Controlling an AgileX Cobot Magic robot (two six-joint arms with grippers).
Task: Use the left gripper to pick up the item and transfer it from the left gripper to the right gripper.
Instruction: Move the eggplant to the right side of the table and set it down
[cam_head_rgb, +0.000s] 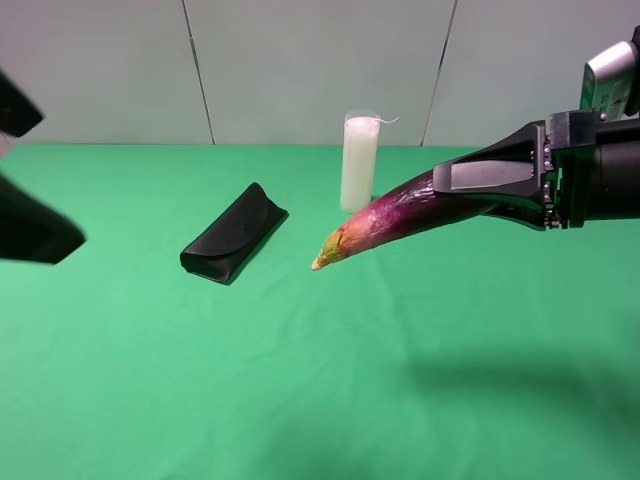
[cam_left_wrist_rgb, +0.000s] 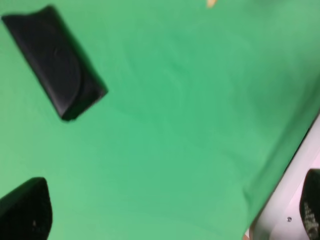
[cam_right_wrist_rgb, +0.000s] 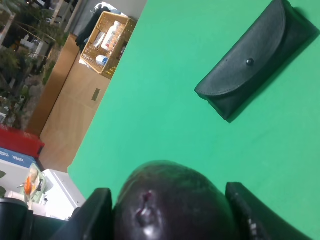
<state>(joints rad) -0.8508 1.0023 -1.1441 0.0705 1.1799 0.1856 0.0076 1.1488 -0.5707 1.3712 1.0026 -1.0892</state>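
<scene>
Green cloth (cam_head_rgb: 300, 380) covers the table below a pale panelled wall (cam_head_rgb: 300, 60). Well above it, the right gripper (cam_head_rgb: 450, 195) is clamped on the thick end of the eggplant (cam_head_rgb: 395, 213), with fingers (cam_right_wrist_rgb: 95, 217) pressed on either side. The skin is glossy dark purple, fading through pink to a yellowish pointed tip (which slants down toward the left). The left gripper (cam_head_rgb: 62, 178) hangs at the left edge, its fingers spread wide apart. A black case (cam_head_rgb: 233, 233) lies on the cloth left of the tip, and a white candle (cam_head_rgb: 359, 163) stands upright behind.
</scene>
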